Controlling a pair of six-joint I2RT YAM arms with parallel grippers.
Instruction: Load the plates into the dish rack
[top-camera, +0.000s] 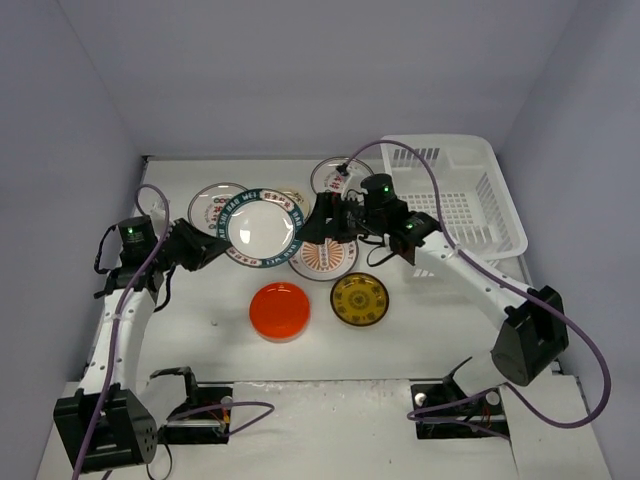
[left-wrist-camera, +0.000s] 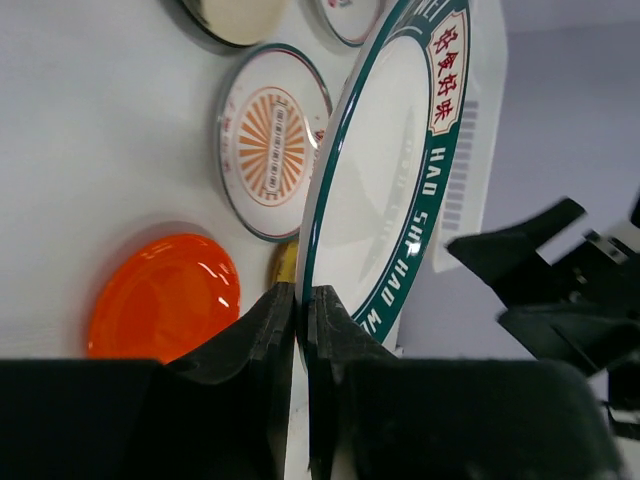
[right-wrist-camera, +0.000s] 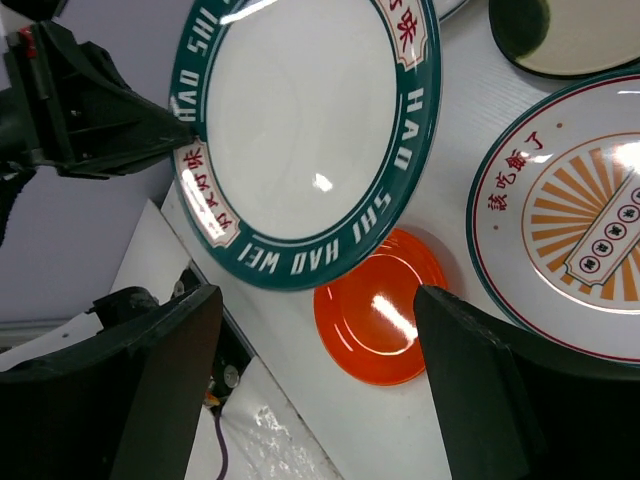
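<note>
Nearest the arm bases, the red-orange plate (top-camera: 279, 310) and the yellow-brown plate (top-camera: 360, 298) lie flat on the tabletop (top-camera: 200, 345), side by side, not touching. Just past them the sunburst plate (top-camera: 325, 260) is also flat; in the top view its far-left part is covered by the lifted plate.

The L arm (top-camera: 125, 290) reaches in from the left. L jaws are pressed together on the left rim of the green-rimmed plate (top-camera: 263, 228), pinching it and holding it off the tabletop, face toward the top cam.

The R arm (top-camera: 470, 275) comes in from the right. R jaws are spread wide w/ nothing btwn them, just beside the plate's right rim. R wrist cam shows the plate beyond the fingertips (right-wrist-camera: 170, 340). Contact w/ the rim: can't tell.

Farther back:
- a white plate w/ red marks (top-camera: 215, 203) on the left
- a cream plate (top-camera: 291, 194), mostly hidden behind the held one
- another patterned plate (top-camera: 333, 175), partly behind the R wrist

The dish rack (top-camera: 465, 200) sits at the far right of the tabletop, well apart from the held plate.
</note>
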